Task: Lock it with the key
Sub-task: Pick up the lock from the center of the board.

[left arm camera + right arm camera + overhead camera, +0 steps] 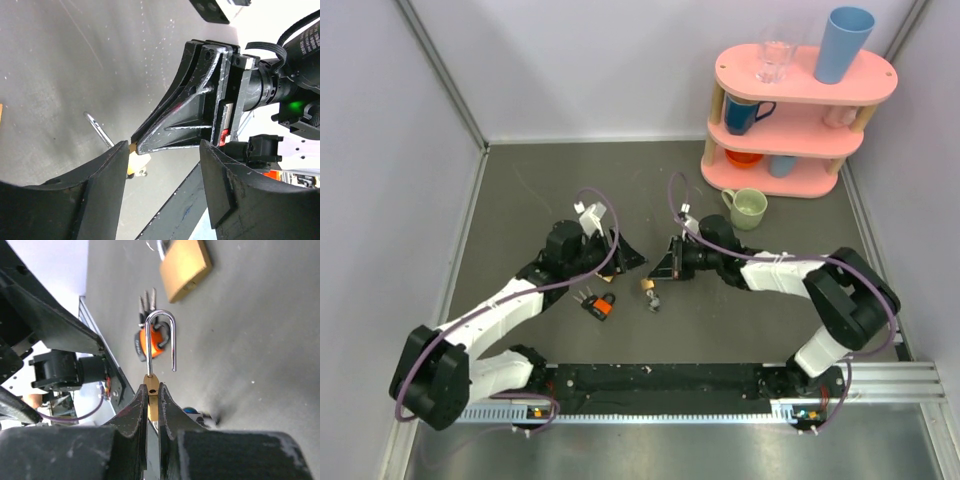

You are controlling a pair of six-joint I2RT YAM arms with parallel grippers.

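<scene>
My right gripper point(152, 394) is shut on a small brass padlock point(151, 382) and holds it above the table, its silver shackle point(161, 315) swung open. In the top view this gripper point(654, 275) sits mid-table. The orange-and-black padlock point(150, 344) lies on the table beyond it, with the thin silver keys point(146, 302) bunched at its far side. Both also show in the top view, the padlock point(601, 306) and the keys point(583, 296). My left gripper point(162, 192) is open and empty, facing the right gripper's fingers point(190, 115). From above the left gripper point(624, 256) is just left of the right one.
A large brass padlock point(185, 267) lies on the table past the keys. A pink three-tier shelf point(800, 110) with cups stands at the back right, with a green mug point(748, 208) in front of it. A black rail point(650, 380) runs along the near edge.
</scene>
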